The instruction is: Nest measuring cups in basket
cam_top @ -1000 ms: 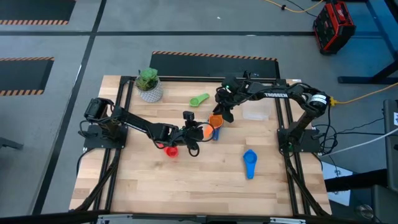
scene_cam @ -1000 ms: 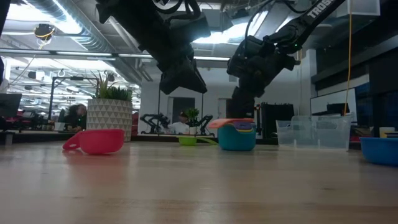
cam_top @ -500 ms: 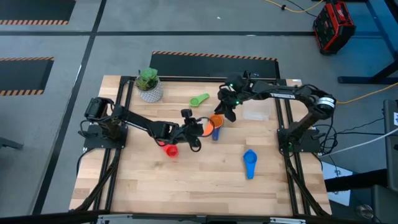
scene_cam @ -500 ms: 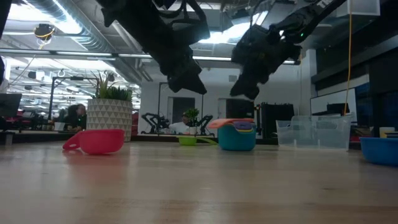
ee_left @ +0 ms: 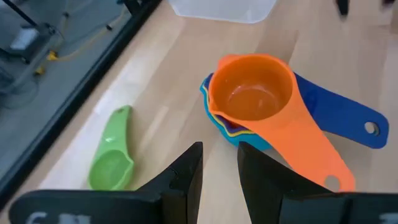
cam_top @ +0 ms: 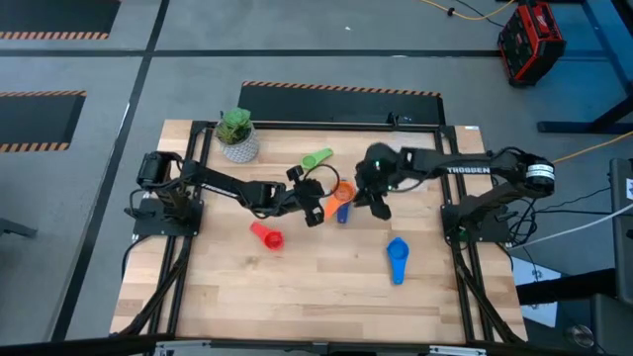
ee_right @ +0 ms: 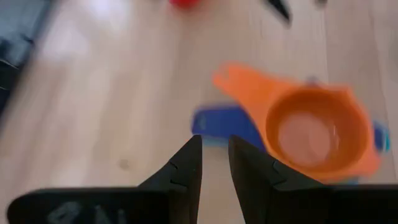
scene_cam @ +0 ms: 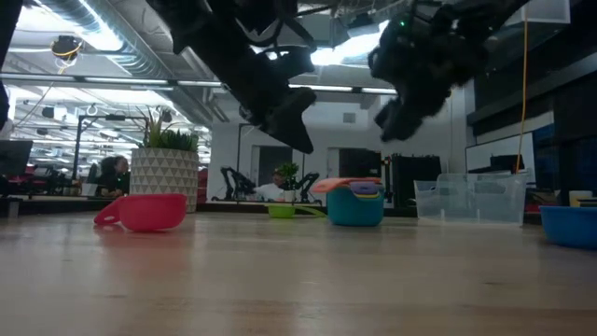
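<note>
A stack of nested measuring cups, orange cup on top of blue ones, sits mid-table. A red cup, a green cup and a blue cup lie apart on the wood. The clear basket stands at the far right, under my right arm in the high view. My left gripper hovers just left of the stack. My right gripper hovers just right of it. Both are narrowly open with nothing between the fingers.
A white-potted green plant stands at the far left corner. Black frame rails run along the table's left and right sides. Bare wood stretches along the near half, around the blue cup.
My right gripper has swung from beside the basket toward the near edge, rising a little, and now hangs right of the stack. My left gripper has gone toward the stack and the far edge, rolling about its own axis, and no longer stands over the red cup. No cup has moved.
</note>
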`<control>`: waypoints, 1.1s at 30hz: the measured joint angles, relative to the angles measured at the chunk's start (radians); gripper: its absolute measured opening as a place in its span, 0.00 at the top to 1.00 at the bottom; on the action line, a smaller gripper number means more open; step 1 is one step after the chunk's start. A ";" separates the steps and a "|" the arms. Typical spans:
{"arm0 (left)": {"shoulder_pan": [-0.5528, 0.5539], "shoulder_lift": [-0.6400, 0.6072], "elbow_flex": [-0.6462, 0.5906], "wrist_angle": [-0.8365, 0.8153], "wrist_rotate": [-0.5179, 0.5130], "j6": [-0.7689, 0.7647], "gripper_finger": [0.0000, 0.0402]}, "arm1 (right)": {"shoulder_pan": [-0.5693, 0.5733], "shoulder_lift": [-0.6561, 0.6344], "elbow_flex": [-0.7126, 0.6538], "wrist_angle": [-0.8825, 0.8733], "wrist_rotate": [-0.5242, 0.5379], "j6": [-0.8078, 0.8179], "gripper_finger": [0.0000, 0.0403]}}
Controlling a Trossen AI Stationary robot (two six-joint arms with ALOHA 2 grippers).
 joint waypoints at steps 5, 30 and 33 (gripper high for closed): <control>0.003 0.008 0.000 -0.011 -0.001 -0.060 0.77 | 0.045 0.000 -0.103 0.097 0.149 0.049 0.79; 0.002 0.134 0.000 0.020 -0.001 -0.242 0.77 | 0.054 0.000 -0.342 0.434 0.165 0.048 0.79; 0.002 0.134 0.000 0.020 -0.001 -0.247 0.77 | 0.054 0.000 -0.351 0.464 0.165 0.048 0.79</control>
